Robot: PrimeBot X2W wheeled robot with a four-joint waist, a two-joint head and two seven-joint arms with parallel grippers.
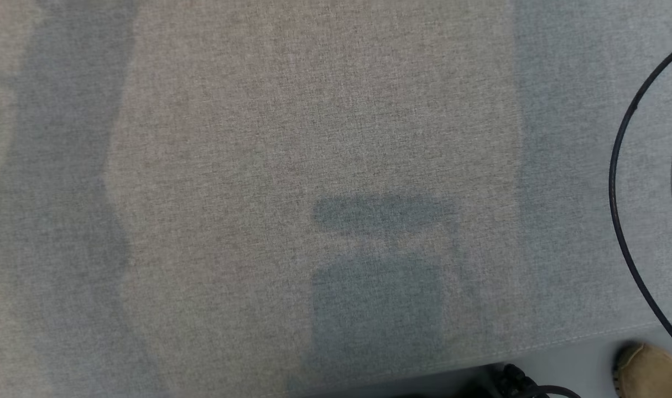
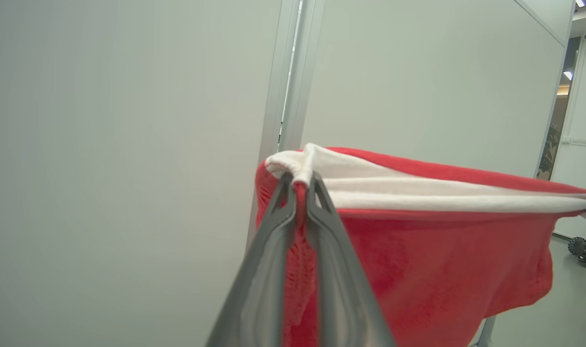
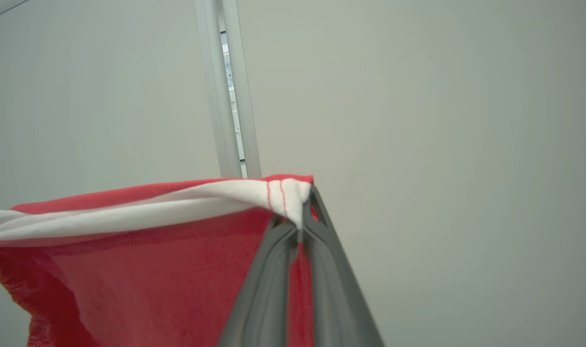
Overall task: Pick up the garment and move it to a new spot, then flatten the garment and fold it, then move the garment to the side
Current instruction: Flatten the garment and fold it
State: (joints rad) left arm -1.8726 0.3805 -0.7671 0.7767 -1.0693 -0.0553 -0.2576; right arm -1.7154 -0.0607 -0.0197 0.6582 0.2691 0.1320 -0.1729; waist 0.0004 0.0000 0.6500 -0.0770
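The garment [image 2: 418,260] is red and fleecy with a white band along its top edge, and it hangs stretched in the air between my two grippers. My left gripper [image 2: 300,185] is shut on one top corner of it, the white band bunched over the fingertips. In the right wrist view the garment [image 3: 143,270] spreads to the left, and my right gripper [image 3: 302,217] is shut on its other top corner, where red stitching crosses the white hem. The cloth's lower part runs out of both wrist views.
In the head view a grey fabric-covered table [image 1: 258,166] lies below, crossed by soft shadows. A black cable [image 1: 623,182] curves along its right side. Past the table's front edge a tan shoe [image 1: 648,370] stands on the floor. Pale wall panels [image 2: 129,144] rise behind the garment.
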